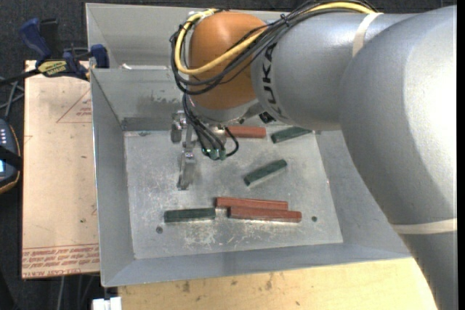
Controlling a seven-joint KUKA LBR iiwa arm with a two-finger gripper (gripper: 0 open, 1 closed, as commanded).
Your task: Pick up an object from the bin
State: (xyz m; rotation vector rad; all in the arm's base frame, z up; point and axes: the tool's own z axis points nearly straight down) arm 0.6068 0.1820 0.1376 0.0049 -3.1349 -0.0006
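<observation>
My gripper (pixel 185 178) hangs below the orange-covered wrist, over the bin floor left of centre, with nothing seen in it. Closest to it, towards the front, a dark green bar (pixel 189 215) lies flat. End to end with that bar on its right lie two red-brown bars (pixel 251 203), side by side. A second dark green bar (pixel 264 172) rests at a slant to the gripper's right.
At the back of the bin floor, partly under the arm, lie another red-brown bar (pixel 248 132) and a dark green bar (pixel 290 133). The arm covers the back right part of the bin.
</observation>
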